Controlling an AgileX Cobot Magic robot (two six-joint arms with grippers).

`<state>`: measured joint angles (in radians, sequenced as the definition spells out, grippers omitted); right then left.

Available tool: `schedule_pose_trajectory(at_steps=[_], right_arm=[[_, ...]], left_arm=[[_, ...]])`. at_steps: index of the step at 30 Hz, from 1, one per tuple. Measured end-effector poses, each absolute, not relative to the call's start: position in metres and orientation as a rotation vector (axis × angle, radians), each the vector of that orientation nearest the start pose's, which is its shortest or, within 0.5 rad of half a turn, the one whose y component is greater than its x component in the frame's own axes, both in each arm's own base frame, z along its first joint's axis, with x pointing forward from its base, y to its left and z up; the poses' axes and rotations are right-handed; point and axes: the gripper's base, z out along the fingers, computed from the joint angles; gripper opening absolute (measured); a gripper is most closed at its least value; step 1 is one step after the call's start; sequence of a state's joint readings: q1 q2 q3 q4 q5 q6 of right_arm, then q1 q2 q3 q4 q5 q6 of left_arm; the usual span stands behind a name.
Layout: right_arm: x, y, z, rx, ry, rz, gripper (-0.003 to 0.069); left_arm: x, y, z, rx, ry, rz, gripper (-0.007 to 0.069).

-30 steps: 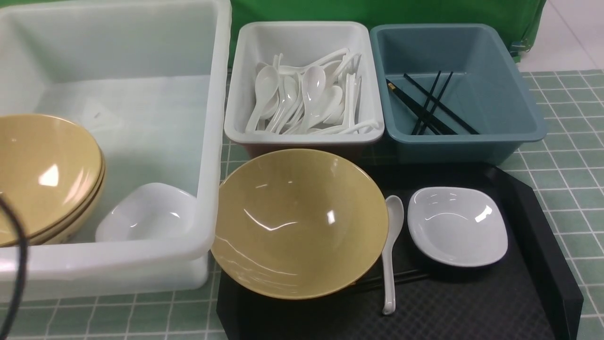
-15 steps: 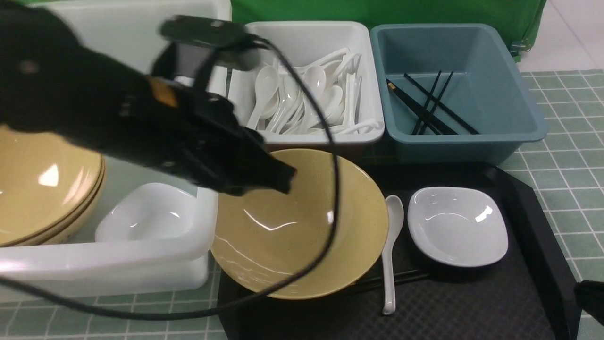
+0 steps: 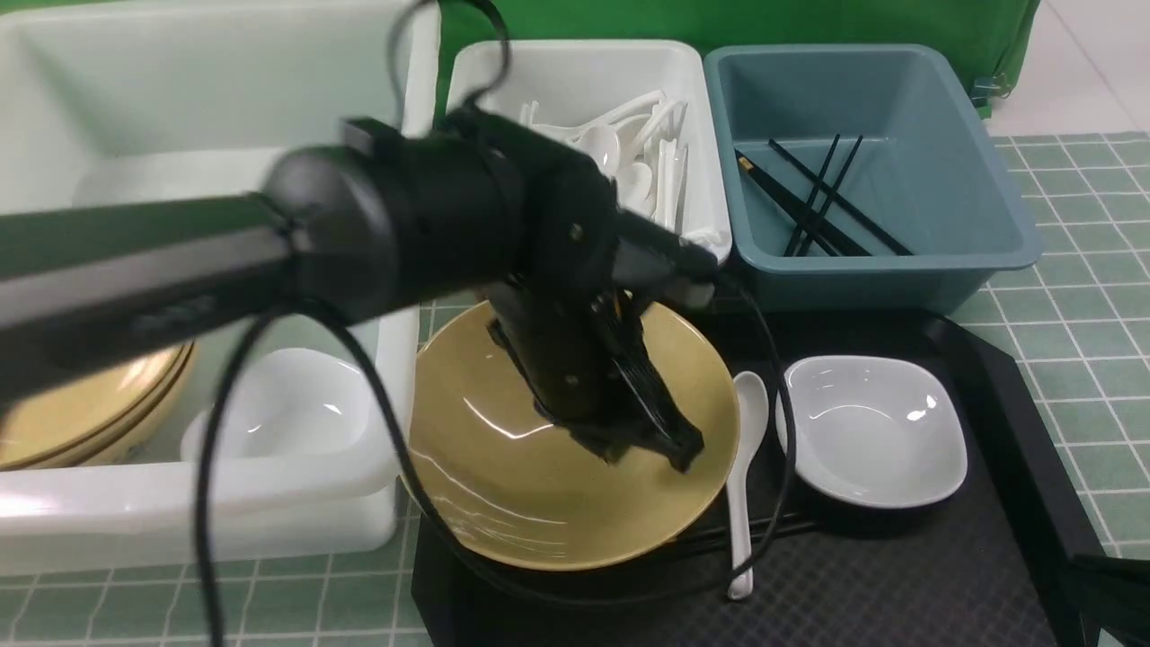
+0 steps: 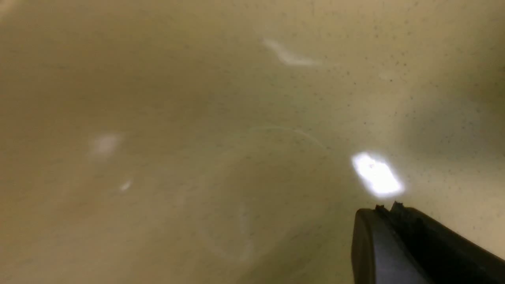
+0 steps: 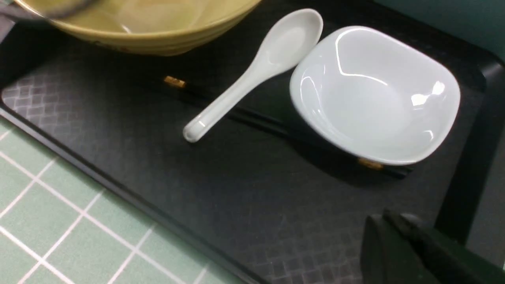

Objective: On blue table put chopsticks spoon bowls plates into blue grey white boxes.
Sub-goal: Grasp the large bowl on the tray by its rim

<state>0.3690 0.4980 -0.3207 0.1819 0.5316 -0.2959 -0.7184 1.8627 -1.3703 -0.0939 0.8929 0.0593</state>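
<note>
A tan bowl (image 3: 503, 503) sits on the left of the black tray (image 3: 898, 584). My left gripper (image 3: 678, 449) is shut and empty, its tip low inside that bowl, close above the glossy inner wall (image 4: 197, 118). The same shut left gripper (image 4: 386, 207) fills the wrist view's corner. Right of the bowl lie a white spoon (image 3: 751, 400) and a white plate (image 3: 871, 431), with black chopsticks (image 3: 777, 524) under them. My right gripper (image 5: 384, 215) is shut and empty, over the tray's near right corner, short of the plate (image 5: 375, 94), spoon (image 5: 252, 75) and chopsticks (image 5: 256, 118).
The large white tub (image 3: 54, 530) at left holds stacked tan bowls (image 3: 90, 422) and a white plate (image 3: 287, 404). Behind the tray, the white box (image 3: 575, 54) holds several spoons and the blue-grey box (image 3: 898, 270) holds several chopsticks. The gridded table (image 3: 1078, 314) surrounds them.
My left arm has swung in from the left, over the tub, and down into the tan bowl on the tray. My right gripper has edged into the lower right corner.
</note>
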Motion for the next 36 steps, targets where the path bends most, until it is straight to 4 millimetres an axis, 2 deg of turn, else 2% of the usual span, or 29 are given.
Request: schedule_pose_trajectory(at_steps=[4, 8, 13, 17, 18, 19, 21, 23, 24, 25, 27, 30, 33, 35, 36], right_arm=[[0.088, 0.043, 0.240, -0.593, 2.089, 0.231, 0.0047], [0.088, 0.043, 0.241, -0.588, 2.077, 0.230, 0.0048], [0.089, 0.043, 0.242, -0.590, 2.071, 0.227, 0.0048], [0.089, 0.043, 0.242, -0.590, 2.070, 0.227, 0.0048], [0.089, 0.043, 0.242, -0.590, 2.070, 0.227, 0.0048], [0.089, 0.043, 0.242, -0.590, 2.070, 0.227, 0.0048], [0.089, 0.043, 0.242, -0.592, 2.069, 0.225, 0.0051], [0.089, 0.043, 0.242, -0.594, 2.068, 0.224, 0.0052], [0.089, 0.043, 0.242, -0.594, 2.068, 0.224, 0.0054], [0.089, 0.043, 0.242, -0.594, 2.068, 0.224, 0.0054], [0.089, 0.043, 0.242, -0.594, 2.067, 0.224, 0.0055], [0.089, 0.043, 0.242, -0.597, 2.066, 0.222, 0.0059], [0.089, 0.043, 0.242, -0.600, 2.064, 0.220, 0.0062], [0.089, 0.043, 0.242, -0.603, 2.063, 0.219, 0.0065], [0.089, 0.043, 0.242, -0.605, 2.062, 0.217, 0.0067]], left_arm=[[0.278, -0.276, 0.197, 1.023, 2.745, -0.387, 0.0004], [0.269, -0.293, 0.192, 1.037, 2.741, -0.576, 0.0004], [0.258, -0.309, 0.199, 1.119, 2.682, -0.794, 0.0004], [0.266, -0.309, 0.219, 1.197, 2.655, -0.801, 0.0006], [0.275, -0.304, 0.234, 1.213, 2.654, -0.751, 0.0008], [0.276, -0.302, 0.235, 1.219, 2.665, -0.731, 0.0008], [0.293, -0.289, 0.255, 1.203, 2.692, -0.557, 0.0025], [0.304, -0.280, 0.267, 1.181, 2.689, -0.425, 0.0049], [0.311, -0.273, 0.275, 1.147, 2.691, -0.325, 0.0080], [0.312, -0.271, 0.275, 1.143, 2.695, -0.308, 0.0085], [0.323, -0.260, 0.283, 1.071, 2.687, -0.137, 0.0174], [0.330, -0.253, 0.281, 1.021, 2.691, -0.033, 0.0269], [0.336, -0.251, 0.269, 0.980, 2.712, 0.044, 0.0378], [0.339, -0.251, 0.262, 0.971, 2.720, 0.073, 0.0417], [0.342, -0.252, 0.251, 0.960, 2.739, 0.110, 0.0446]])
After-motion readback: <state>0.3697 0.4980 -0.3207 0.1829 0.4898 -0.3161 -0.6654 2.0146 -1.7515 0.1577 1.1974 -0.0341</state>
